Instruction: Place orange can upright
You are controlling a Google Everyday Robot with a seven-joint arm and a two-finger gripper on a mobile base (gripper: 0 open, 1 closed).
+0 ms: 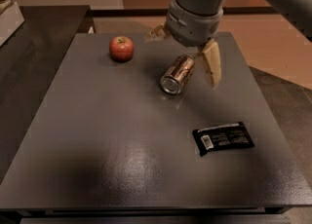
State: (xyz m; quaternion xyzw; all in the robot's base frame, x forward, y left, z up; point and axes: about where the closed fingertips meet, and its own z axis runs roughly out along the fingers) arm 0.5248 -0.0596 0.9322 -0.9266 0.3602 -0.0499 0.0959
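Note:
The orange can [177, 74] lies on its side on the dark grey table [97, 135], its silver end facing the front left. My gripper [184, 50] hangs just above and behind the can's far end. Its jaws are open and spread wide. One tan finger [212, 65] is down at the can's right side, and the other fingertip [156, 32] shows to the left behind the wrist. The fingers are not closed on the can.
A red apple [121, 48] sits at the back left of the table. A flat black packet [224, 138] lies at the front right. A darker counter [34, 33] adjoins the table's left edge.

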